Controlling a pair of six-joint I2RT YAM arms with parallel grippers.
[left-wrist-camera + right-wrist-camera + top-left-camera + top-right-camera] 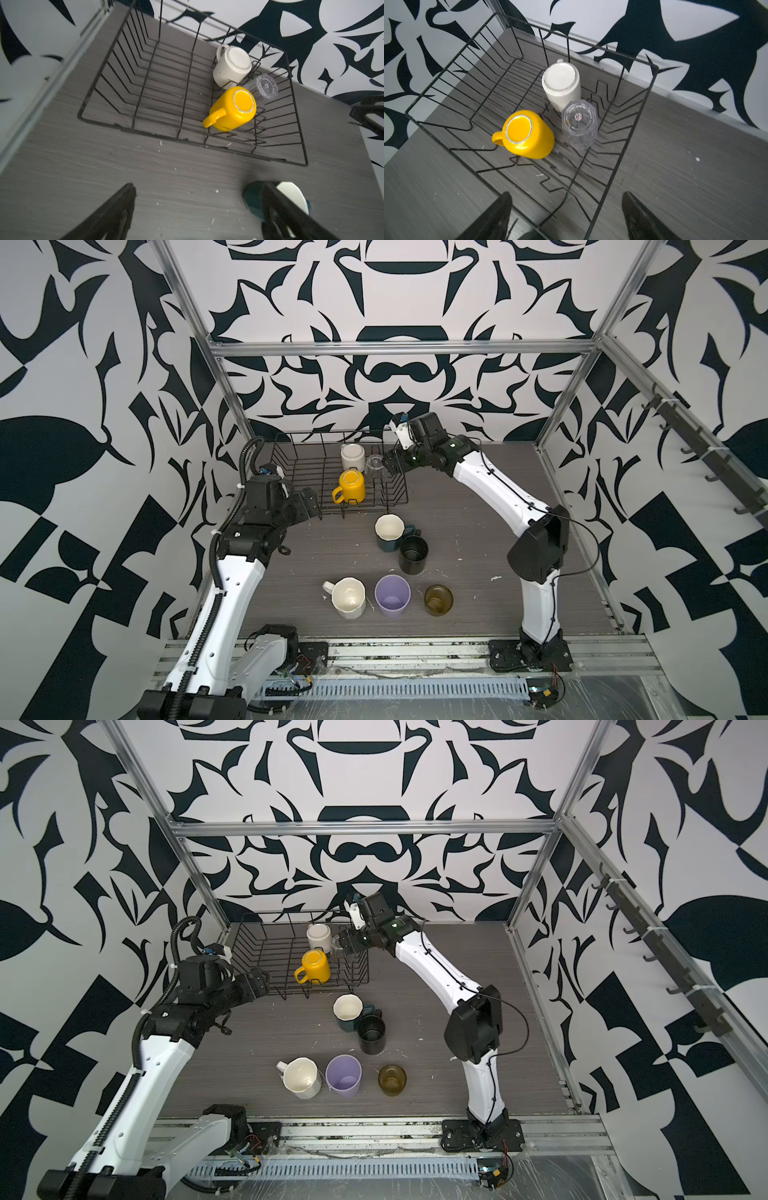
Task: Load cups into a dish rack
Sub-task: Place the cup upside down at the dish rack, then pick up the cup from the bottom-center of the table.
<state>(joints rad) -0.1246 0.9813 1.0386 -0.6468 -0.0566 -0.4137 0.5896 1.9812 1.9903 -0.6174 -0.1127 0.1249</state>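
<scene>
The black wire dish rack (299,472) (266,957) stands at the back left. Upside down in its right part are a white mug (353,456), a yellow mug (351,486) (234,108) and a clear glass (376,464) (579,124). On the table stand a dark-green faceted mug (389,533), a black mug (413,554), a cream faceted mug (348,597), a lilac tumbler (392,596) and an amber glass (438,600). My left gripper (309,504) (198,187) hangs open and empty at the rack's front left. My right gripper (390,462) (566,195) is open and empty over the rack's right rim, beside the clear glass.
Aluminium frame posts (232,398) rise at the back corners, and patterned walls close in three sides. A metal rail (415,649) carrying both arm bases runs along the front edge. The green and black mugs touch each other.
</scene>
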